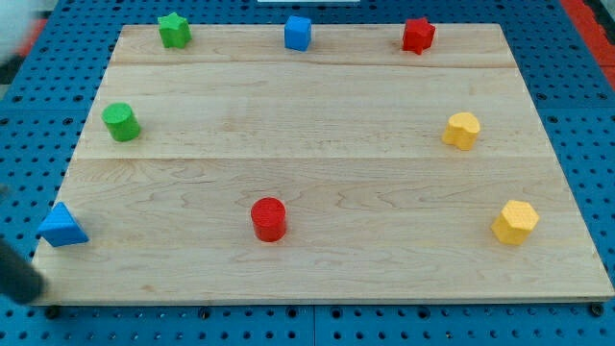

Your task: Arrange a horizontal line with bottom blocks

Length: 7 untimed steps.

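**Along the counter's bottom: three blocks spread wide, rod at the left corner**

Under everything lies a blue perforated base [29,144], and on it rests the wooden counter [317,183], a pale board of joined planks that fills most of the view.

At the view's bottom left a dark, blurred rod [14,267] slants in from the edge. My tip [38,291] sits off the counter's bottom-left corner, just below the blue triangle and apart from it, though the blur keeps its exact end unclear. No jaws show, so I cannot tell any state for them; nothing is held.

The bottom blocks stand at much the same height across the view. The yellow hexagon [515,222] is near the right edge, the red cylinder [268,219] stands a little left of centre, and the blue triangle [62,226] sits right at the left edge, seeming to overhang it. All three are well apart from one another.

Higher up, a yellow block [461,130] of rounded, uncertain shape stands near the right edge, and a green cylinder [121,122] near the left edge. Along the view's top run a green star [174,30], a blue block [298,33] whose shape I cannot make out, and a red star [418,35].
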Tool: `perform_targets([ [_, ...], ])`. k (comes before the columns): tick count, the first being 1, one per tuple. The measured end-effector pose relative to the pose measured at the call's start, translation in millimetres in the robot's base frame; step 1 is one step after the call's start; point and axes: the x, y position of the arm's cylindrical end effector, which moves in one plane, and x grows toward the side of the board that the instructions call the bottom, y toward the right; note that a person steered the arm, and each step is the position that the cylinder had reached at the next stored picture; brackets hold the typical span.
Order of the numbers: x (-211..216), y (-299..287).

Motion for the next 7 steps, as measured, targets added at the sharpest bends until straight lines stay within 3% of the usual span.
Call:
perform_targets([
  [1, -40, -3],
  [2, -86, 33],
  [3, -90, 90],
  [4, -90, 92],
  [5, -73, 46],
  [6, -32, 38],
  [7, -24, 119],
])
